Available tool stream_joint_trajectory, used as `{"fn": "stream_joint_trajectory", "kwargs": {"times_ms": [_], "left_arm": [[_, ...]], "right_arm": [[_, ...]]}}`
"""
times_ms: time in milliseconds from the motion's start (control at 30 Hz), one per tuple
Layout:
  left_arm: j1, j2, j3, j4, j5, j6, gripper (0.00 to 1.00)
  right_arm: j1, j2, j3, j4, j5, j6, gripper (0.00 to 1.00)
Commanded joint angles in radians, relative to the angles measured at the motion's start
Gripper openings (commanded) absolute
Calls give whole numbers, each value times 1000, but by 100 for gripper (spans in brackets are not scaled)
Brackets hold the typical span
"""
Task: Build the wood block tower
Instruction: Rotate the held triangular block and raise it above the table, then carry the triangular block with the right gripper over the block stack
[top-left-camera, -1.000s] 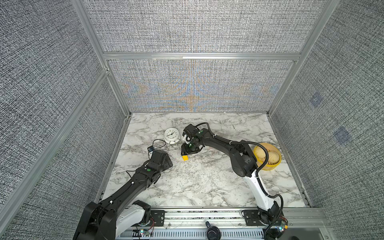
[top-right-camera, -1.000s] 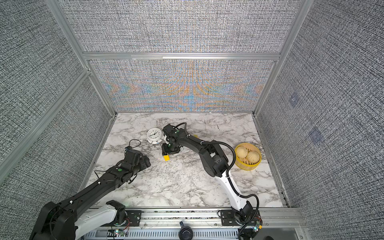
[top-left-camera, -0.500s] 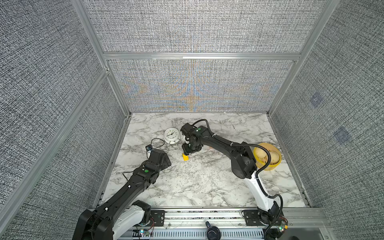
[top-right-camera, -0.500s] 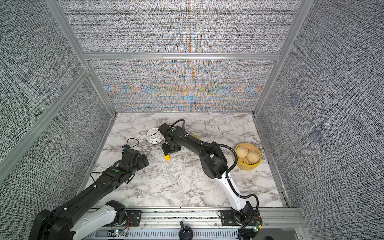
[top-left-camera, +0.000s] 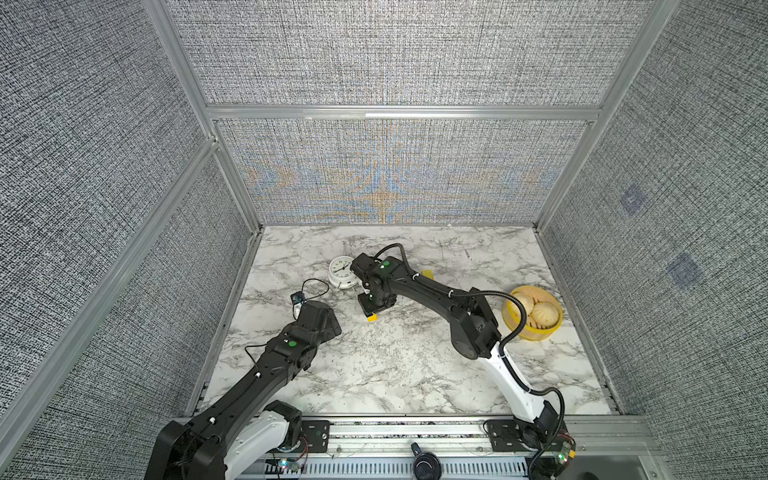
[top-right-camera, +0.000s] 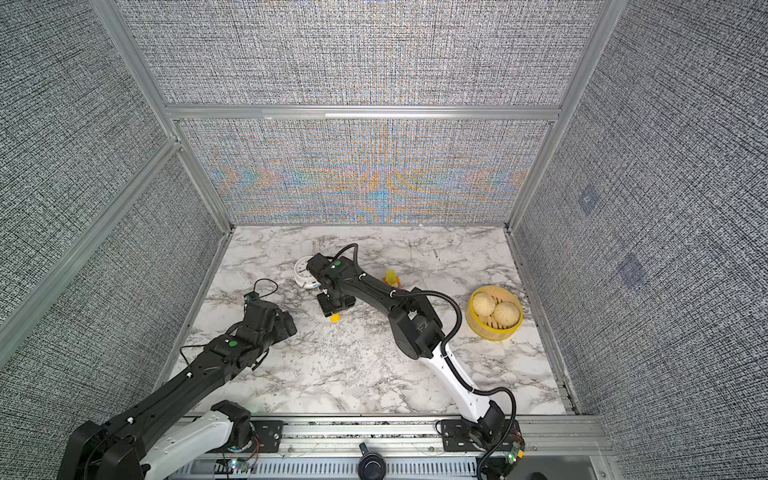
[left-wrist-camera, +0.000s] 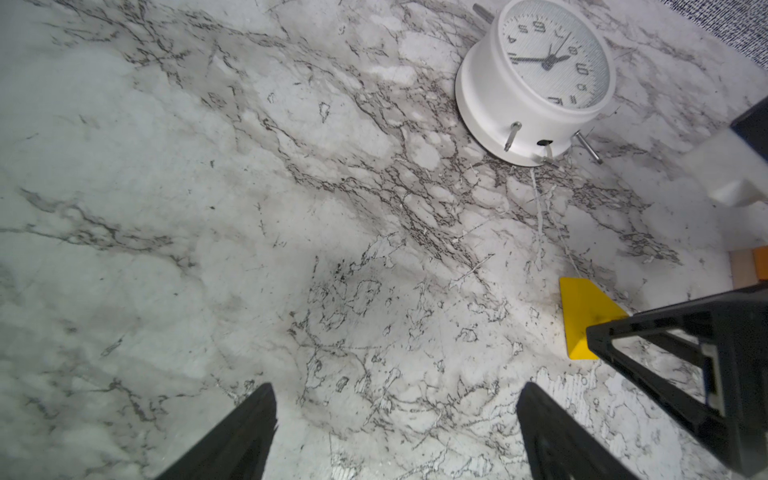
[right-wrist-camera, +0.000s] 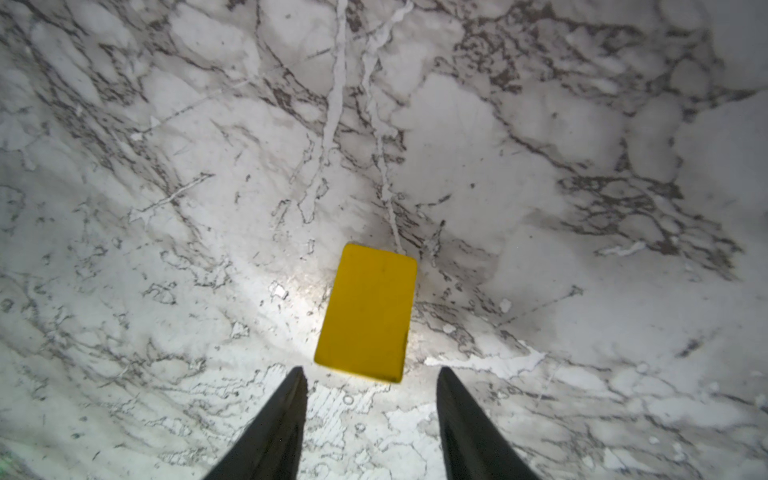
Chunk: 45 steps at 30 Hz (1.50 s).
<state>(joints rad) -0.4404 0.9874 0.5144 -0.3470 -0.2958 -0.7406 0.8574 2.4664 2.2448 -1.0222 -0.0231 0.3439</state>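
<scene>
The right tool (right-wrist-camera: 370, 372) has its two black fingers apart with nothing between them. The yellow painted wood block (right-wrist-camera: 368, 311), a plain rectangle from above, lies flat on the white marble-patterned tabletop (top-left-camera: 415, 365). It sits just beyond the fingertips, roughly in line with the gap.

Compared with a second ago, the right arm has swung its wrist slightly toward the white round clock (top-left-camera: 341, 270) and brought the tool more squarely over the block. The block itself has not shifted; in both top views only its near edge peeks out from under the tool. I read this as an approach nearly finished and a grasp not yet made. The fingers would need to come down astride the block's long sides before closing.

The left tool (left-wrist-camera: 397, 385) is spread wide and empty, hovering over bare tabletop near the block. Its arm has eased back slightly, leaving the right arm room.

The tower (top-right-camera: 390, 277), a small stack showing a yellow piece over orange, stands behind the right forearm, mostly hidden and apart from the block. The block looks meant for that stack, and the carry should be short.
</scene>
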Motion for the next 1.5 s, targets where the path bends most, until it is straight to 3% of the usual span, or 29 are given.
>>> {"fn": "stream_joint_trajectory", "kwargs": {"times_ms": [0,667,1133,1467], "left_arm": [[2,-3,-4,-4,-17,4,92],[2,47,22,8,-17,21,92],[2,117,77,23,10,16,92],[1,230,196,1,95,19,92]], "right_arm": [[7,10,22,-35,10,19,50],[7,25,60,-67,39,6,25],[-28,-89,22,-82,77,-32,22],[-125,-218,-52,-92,44,-78,22]]}}
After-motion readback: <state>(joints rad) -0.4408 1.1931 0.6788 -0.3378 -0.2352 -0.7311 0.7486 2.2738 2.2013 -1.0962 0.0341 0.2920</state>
